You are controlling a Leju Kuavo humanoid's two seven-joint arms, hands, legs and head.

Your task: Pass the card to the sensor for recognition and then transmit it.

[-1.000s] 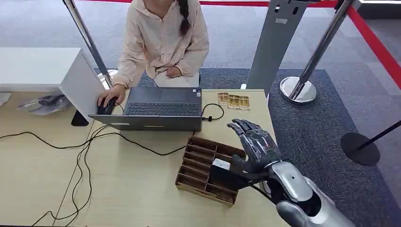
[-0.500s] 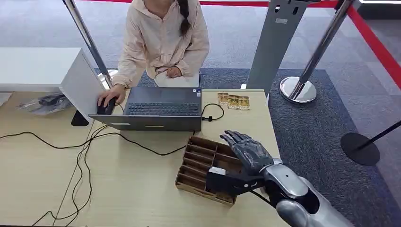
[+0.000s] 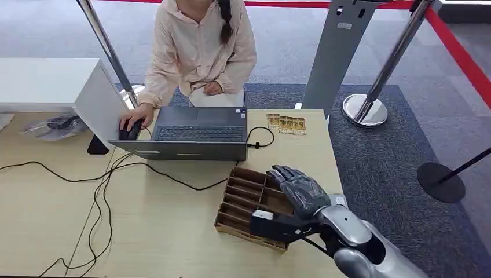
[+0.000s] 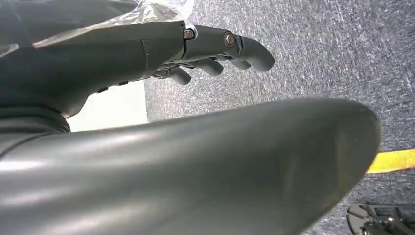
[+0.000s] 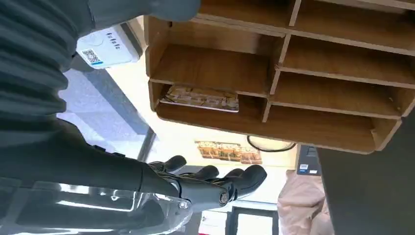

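Card (image 5: 200,98) is seen lying flat in one compartment of the wooden organizer (image 3: 243,200), the slotted tray set on the surface (image 3: 173,226) just in front of the laptop (image 3: 191,136); from the right wrist view it rests along the floor of a slot near the tray's outer wall, its printed face showing. The right robot hand (image 3: 298,194) is held over the tray's right side with fingers spread and slightly curled, nothing pinched between them, the thumb over the tray's right end. No contact with the card can be made out. The left robot hand (image 4: 215,51) is seen hanging over the carpet, fingers loosely apart and empty. A few more cards (image 3: 285,124) are laid out near the surface's far edge, well apart from the tray, and a person's hand (image 3: 132,119) rests on a mouse beside the laptop. The card is judged thin, light and stiff, with a slick face, so it is likely to slide rather than lift if pressed flat. A pinch on an exposed edge, thumb on one face and a finger on the other, looks the surest hold, though the slot walls leave little room for the fingers. A small white device (image 5: 108,47) with a printed code is seen close to the wrist; whether it is the sensor cannot be told.
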